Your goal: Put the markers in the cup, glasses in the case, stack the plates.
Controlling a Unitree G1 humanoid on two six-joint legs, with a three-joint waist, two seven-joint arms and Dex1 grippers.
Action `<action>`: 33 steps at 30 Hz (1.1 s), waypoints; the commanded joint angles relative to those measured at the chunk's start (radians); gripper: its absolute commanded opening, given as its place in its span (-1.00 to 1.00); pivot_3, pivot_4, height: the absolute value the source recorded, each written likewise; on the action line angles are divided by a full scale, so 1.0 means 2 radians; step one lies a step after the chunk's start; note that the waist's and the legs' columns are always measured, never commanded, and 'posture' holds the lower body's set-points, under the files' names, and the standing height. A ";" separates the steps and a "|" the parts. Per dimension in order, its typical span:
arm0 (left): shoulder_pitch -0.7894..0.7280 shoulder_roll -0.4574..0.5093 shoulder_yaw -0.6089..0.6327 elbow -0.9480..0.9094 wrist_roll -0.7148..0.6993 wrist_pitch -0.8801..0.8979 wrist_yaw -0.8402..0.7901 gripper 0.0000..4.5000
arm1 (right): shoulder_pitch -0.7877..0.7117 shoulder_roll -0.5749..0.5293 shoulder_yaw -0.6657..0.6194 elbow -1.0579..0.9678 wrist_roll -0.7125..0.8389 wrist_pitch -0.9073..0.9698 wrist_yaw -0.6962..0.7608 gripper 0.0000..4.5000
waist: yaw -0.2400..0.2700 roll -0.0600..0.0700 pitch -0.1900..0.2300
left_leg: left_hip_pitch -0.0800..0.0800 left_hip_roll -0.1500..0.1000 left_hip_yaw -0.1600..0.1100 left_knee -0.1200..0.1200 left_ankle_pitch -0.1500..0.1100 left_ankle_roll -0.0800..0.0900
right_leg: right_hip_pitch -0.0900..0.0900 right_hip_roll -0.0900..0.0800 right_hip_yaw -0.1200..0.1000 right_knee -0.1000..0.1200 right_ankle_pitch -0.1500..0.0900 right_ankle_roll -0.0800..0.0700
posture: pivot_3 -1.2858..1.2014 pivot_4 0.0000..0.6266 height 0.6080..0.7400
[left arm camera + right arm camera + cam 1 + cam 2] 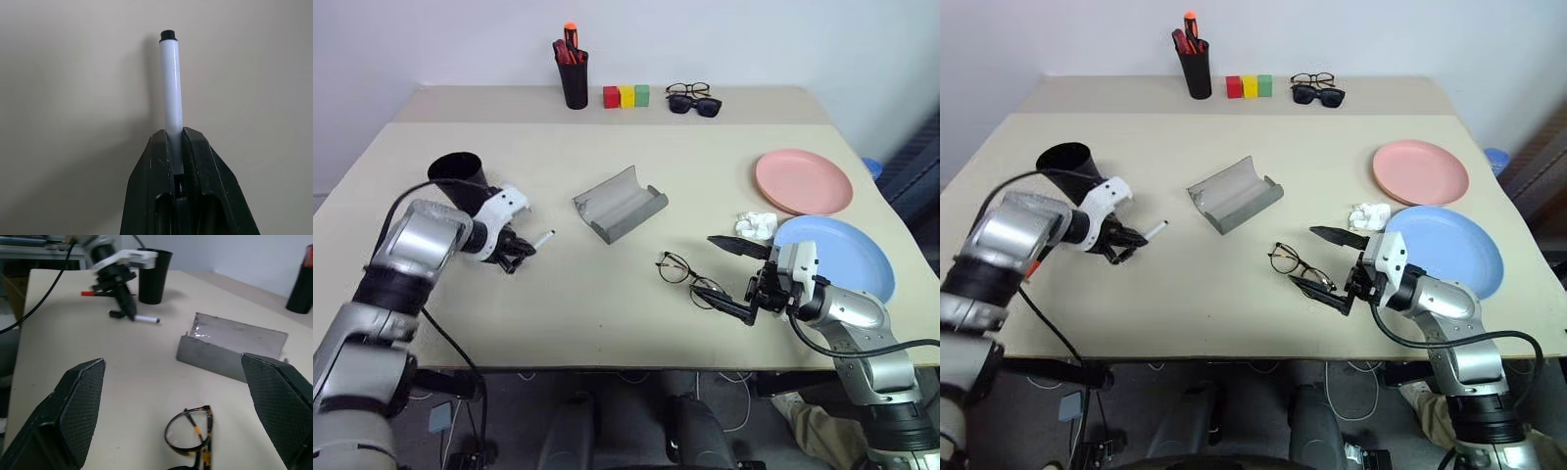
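White-barrelled thin marker (171,85) is pinched between the pressed-together black fingers of the left tool (517,251), low over the beige worktop (607,313). Just behind that tool stands the wide black plastic cup (460,176). The right tool (732,276) is spread wide, with the thin black wire-framed glasses (687,276) lying just beside its fingertips and the grey felt case (620,203) beyond.

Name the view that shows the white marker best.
The left wrist view: the white marker juts from the shut left tool, black tip sharp. Both eye views show a small sliver by that tool; the right wrist view shows it small in the left tool's fingers.
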 commanded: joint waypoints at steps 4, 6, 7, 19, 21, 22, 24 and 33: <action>0.046 -0.073 0.164 -0.114 -0.027 -0.200 0.138 -0.99 | -0.026 0.004 0.000 -0.003 -0.001 0.002 -0.008 1.00 | 0.006 0.000 0.000 | 0.000 0.000 0.000 0.000 0.000 0.000 | 0.000 0.000 0.000 0.000 0.000 0.000 | 0.03 -0.52 1.00; 0.019 -0.103 0.181 -0.066 0.020 -0.209 0.242 -0.99 | -0.037 0.007 0.002 0.005 -0.004 0.002 -0.009 1.00 | 0.008 0.000 0.000 | 0.000 0.000 0.000 0.001 0.000 0.000 | 0.001 0.000 0.000 0.000 0.000 0.000 | 0.03 -0.52 1.00; 0.002 -0.119 0.192 -0.030 0.039 -0.238 0.295 -0.99 | -0.043 0.009 0.004 0.009 -0.005 0.002 -0.010 1.00 | 0.008 -0.001 0.000 | 0.001 0.000 0.000 0.001 0.000 0.000 | 0.001 0.000 0.000 0.000 0.000 0.000 | 0.03 -0.52 1.00; -0.114 -0.152 0.207 0.264 0.150 -0.434 0.622 -0.99 | -0.074 0.017 0.014 0.024 -0.012 0.005 -0.015 1.00 | 0.007 -0.002 0.000 | 0.001 -0.001 0.000 0.001 0.000 0.000 | 0.002 0.000 0.000 0.001 0.002 0.004 | 0.03 -0.52 1.00; -0.110 -0.155 0.203 0.277 0.152 -0.442 0.628 -0.99 | -0.073 0.016 0.013 0.021 -0.012 0.006 -0.017 1.00 | 0.007 -0.002 0.000 | 0.001 -0.001 0.000 0.001 0.000 0.000 | 0.002 0.000 0.000 0.001 0.002 0.004 | 0.03 -0.52 1.00; -0.108 -0.157 0.202 0.280 0.150 -0.445 0.626 -0.99 | -0.072 0.015 0.013 0.019 -0.012 0.007 -0.018 1.00 | 0.007 -0.002 0.000 | 0.001 -0.001 0.000 0.001 0.000 0.000 | 0.002 0.000 0.000 0.001 0.002 0.004 | 0.03 -0.52 1.00; -0.105 -0.161 0.199 0.286 0.148 -0.453 0.625 -0.99 | -0.070 0.015 0.012 0.014 -0.012 0.009 -0.021 1.00 | 0.007 -0.002 0.000 | 0.001 -0.001 0.000 0.001 0.001 -0.001 | 0.002 0.000 0.000 0.001 0.002 0.004 | 0.03 -0.52 1.00; -0.092 -0.176 0.203 0.261 0.121 -0.435 0.598 -0.99 | -0.057 0.013 0.009 -0.004 -0.011 0.014 -0.031 1.00 | 0.006 -0.002 0.000 | 0.001 -0.001 0.000 0.001 0.001 -0.001 | 0.002 0.000 0.000 0.001 0.002 0.004 | 0.03 -0.52 1.00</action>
